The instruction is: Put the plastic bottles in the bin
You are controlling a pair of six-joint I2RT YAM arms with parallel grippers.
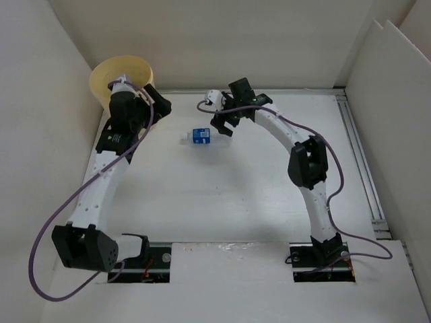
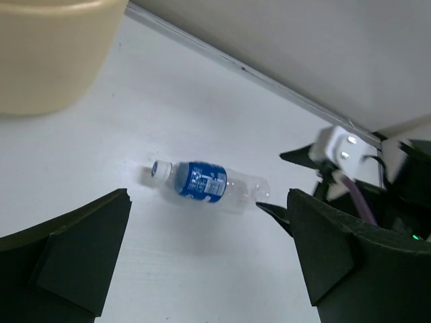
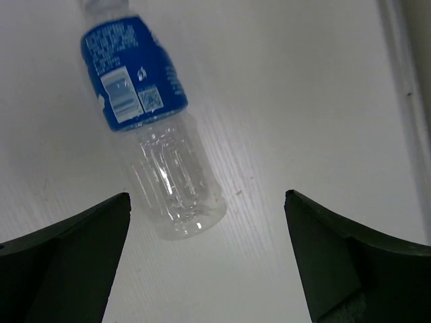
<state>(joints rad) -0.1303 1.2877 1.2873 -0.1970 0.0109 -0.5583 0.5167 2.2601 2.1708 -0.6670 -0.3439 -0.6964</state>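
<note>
One clear plastic bottle with a blue label (image 1: 199, 137) lies on its side on the white table, cap to the left. It shows in the left wrist view (image 2: 205, 184) and in the right wrist view (image 3: 149, 124). The pale yellow bin (image 1: 120, 79) stands at the far left corner; its wall shows in the left wrist view (image 2: 47, 54). My left gripper (image 1: 153, 108) is open and empty beside the bin, left of the bottle. My right gripper (image 1: 222, 124) is open and empty just right of the bottle's base. The other bottles are out of view.
White walls enclose the table on the left, back and right. A metal rail (image 1: 360, 155) runs along the table's right edge. The right arm's wrist (image 2: 350, 168) shows in the left wrist view beyond the bottle.
</note>
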